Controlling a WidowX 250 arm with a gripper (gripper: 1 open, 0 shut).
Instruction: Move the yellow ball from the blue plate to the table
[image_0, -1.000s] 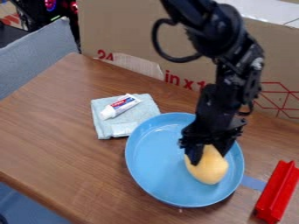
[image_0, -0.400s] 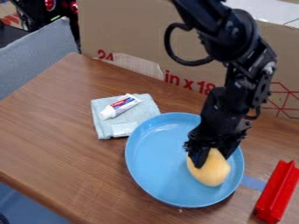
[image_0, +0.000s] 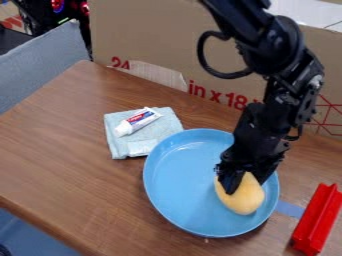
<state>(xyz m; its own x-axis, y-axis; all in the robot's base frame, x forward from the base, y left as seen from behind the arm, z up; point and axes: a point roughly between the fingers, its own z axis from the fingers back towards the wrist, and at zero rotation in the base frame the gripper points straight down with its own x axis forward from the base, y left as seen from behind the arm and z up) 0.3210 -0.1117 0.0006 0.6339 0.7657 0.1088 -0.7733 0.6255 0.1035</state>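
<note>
Brown wood-grain surface (image_0: 60, 110) fills most of my feed, with a big cardboard box (image_0: 160, 40) printed in red standing along the back edge. Sitting toward the right is the blue plate (image_0: 174, 180), glossy and round, and the yellow ball (image_0: 242, 195) is resting inside it on the right-hand part, close to the rim. My black arm comes in from the top and drops pretty much straight down onto the ball, so the claw (image_0: 237, 180) is parked right at the ball's upper left side. From this angle I'd say the fingers sit on either side of the top of the ball, spread fairly wide, but honestly the dark fingers blend together and I can't tell if they're actually squeezing it or just hanging around it. The ball looks like it's down on the plate, not lifted. Left of the plate, just beside its rim, there's a pale blue-green folded cloth (image_0: 127, 140) with a small white tube (image_0: 143, 122) lying on top of it, white cap end pointing left. Over at the right edge of the feed a red block-shaped thing (image_0: 318, 218) sits on the surface near the plate, partly cut off by the frame. Some blue-grey fabric (image_0: 34, 65) shows at the far left, beyond the surface edge.
</note>
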